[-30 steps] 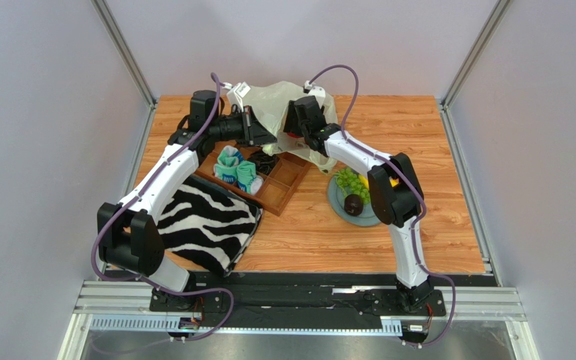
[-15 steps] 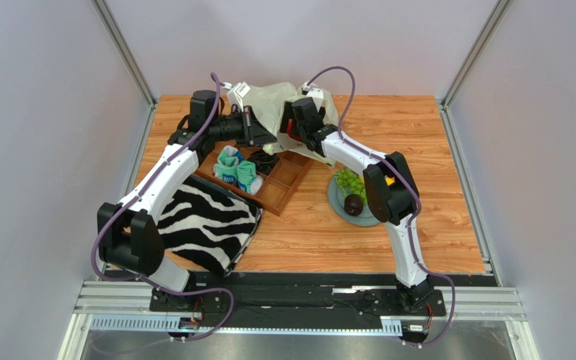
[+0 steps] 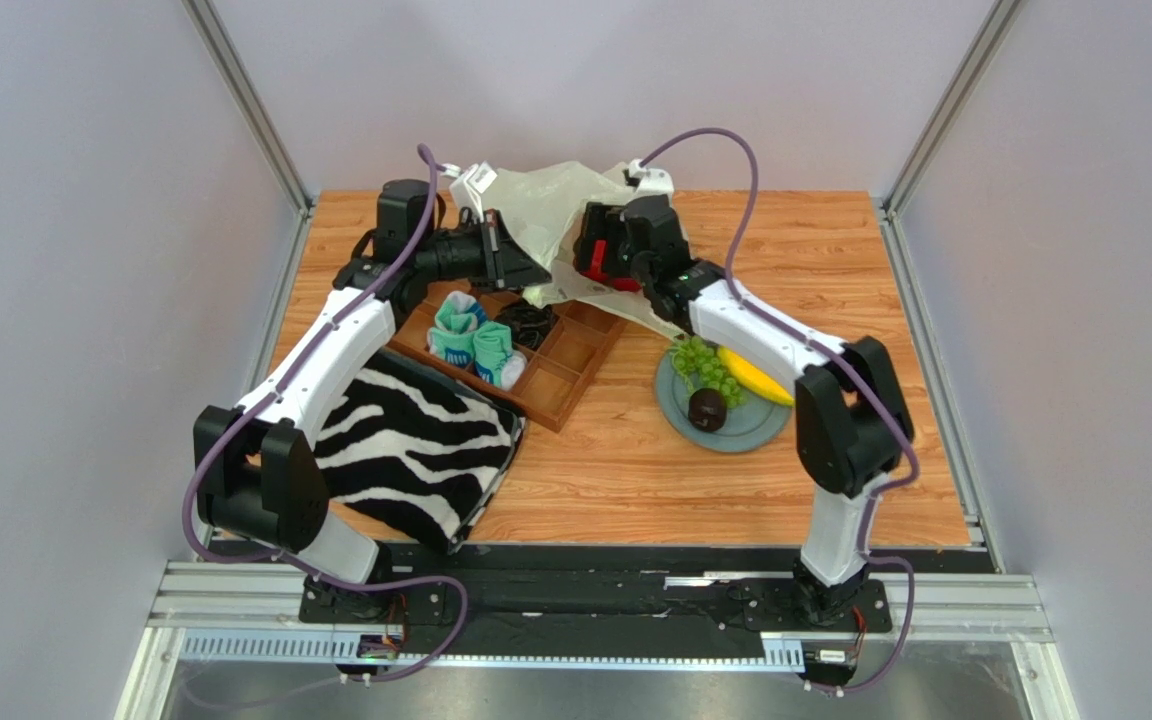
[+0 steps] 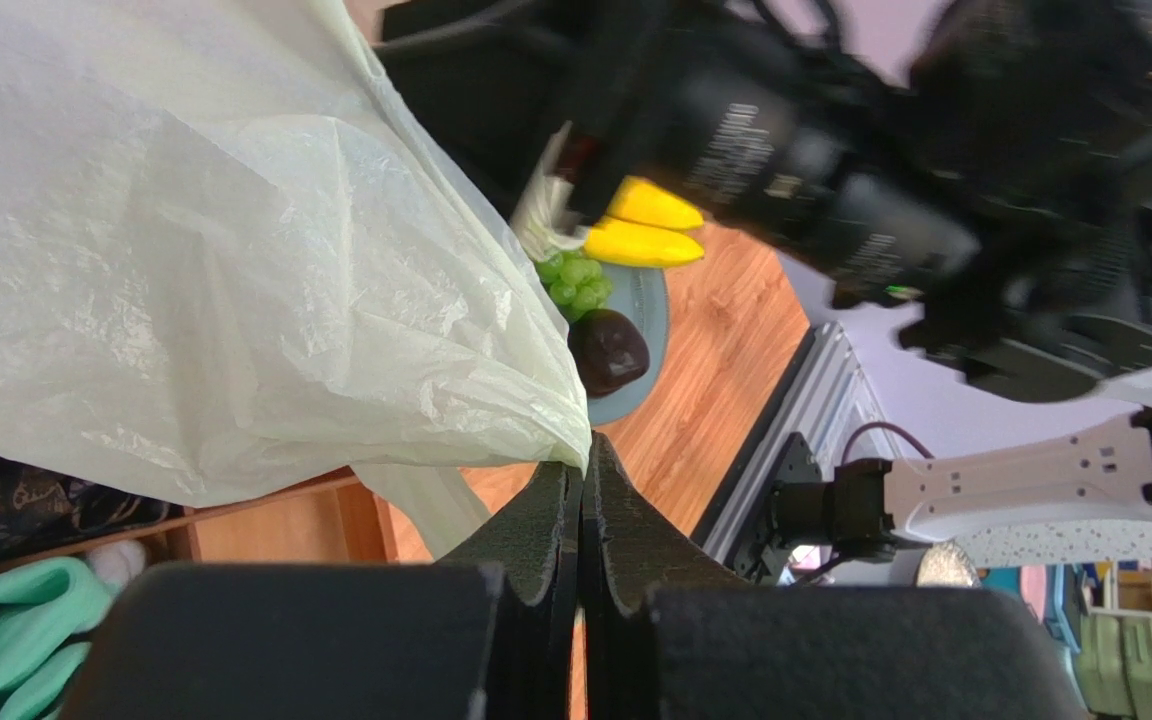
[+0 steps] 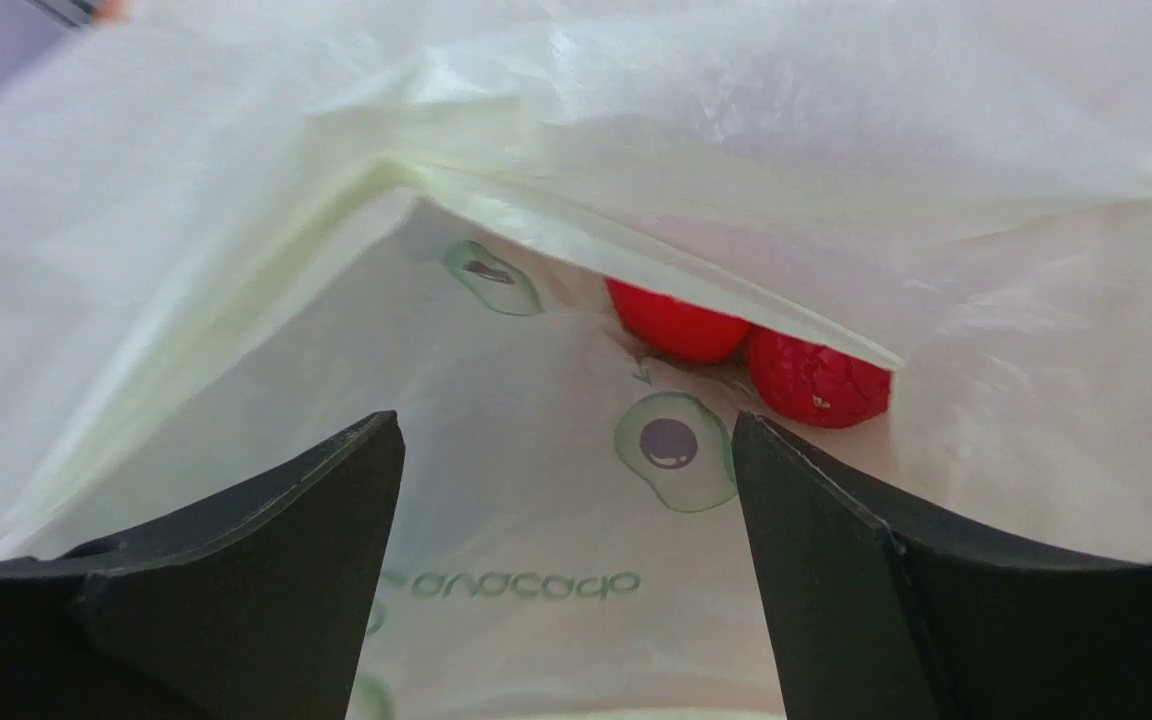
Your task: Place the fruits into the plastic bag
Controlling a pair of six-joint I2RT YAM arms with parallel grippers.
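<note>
Top view: plastic bag (image 3: 552,195) at far middle of bench (image 3: 627,480), lifted between both arms; plate (image 3: 755,435) to near right, with fruit on it. Left wrist: left gripper (image 4: 585,450) clamped flat on bag's edge; beyond, grapes (image 4: 575,282), dark fruit (image 4: 609,348) and bananas (image 4: 642,225) on plate, not yet bagged. Right wrist: right gripper (image 5: 563,435) spread wide, empty, at bag's mouth; two red fruits (image 5: 680,323) inside. Judged partly done; plate's fruit left to move.

On your table (image 3: 868,255) you have a bag (image 3: 560,203) at twelve, a tray (image 3: 575,360) at nine, a plate (image 3: 755,432) at four, and a zebra cloth (image 3: 409,443) at eight.
</note>
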